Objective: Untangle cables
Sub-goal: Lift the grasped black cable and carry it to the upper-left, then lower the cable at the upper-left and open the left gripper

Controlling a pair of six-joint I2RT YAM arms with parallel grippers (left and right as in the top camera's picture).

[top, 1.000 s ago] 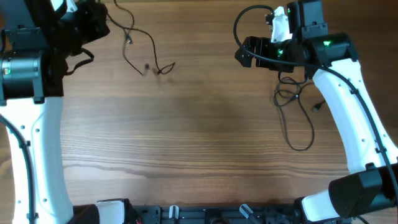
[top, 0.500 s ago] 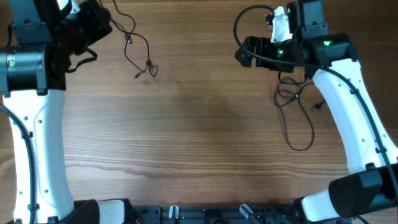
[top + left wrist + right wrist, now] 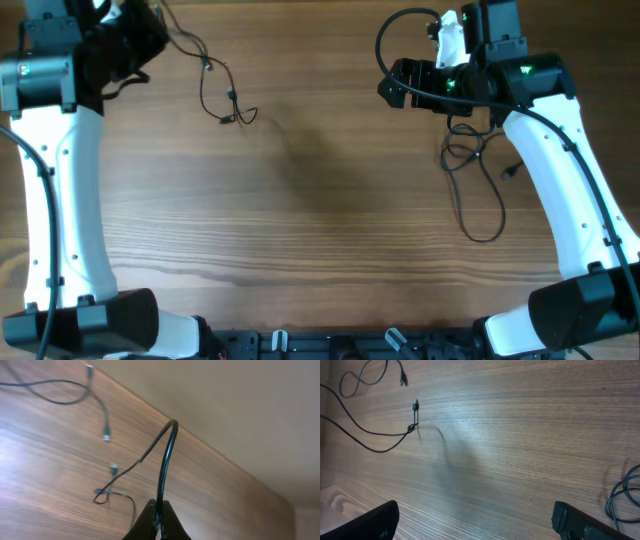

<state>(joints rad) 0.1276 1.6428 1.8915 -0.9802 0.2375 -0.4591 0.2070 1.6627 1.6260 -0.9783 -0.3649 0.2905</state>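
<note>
While the left hand (image 3: 159, 510) is pinched shut on a thin black cable with small silvery plugs (image 3: 203, 95) trailing over the brown wooden desk's (image 3: 320, 220) upper left, the right hand (image 3: 475, 520) is wide open, empty. Second thin dark cable (image 3: 463, 152) lies looped mid-right.

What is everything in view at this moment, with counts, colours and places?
table: one, brown wood grain, fills the overhead view.
left cable bunch: count unclear, thin and dark, far left corner, one strand rising off the table.
plug ends: three seen, silvery, on the left cable bunch.
right cable bunch: count unclear, thin and dark, loose coil on the table beside the right arm.
left arm: one, white and black, left edge.
right arm: one, white and black, right edge.
left gripper: black, shut on the left cable bunch.
right gripper: black, open, empty.
</note>
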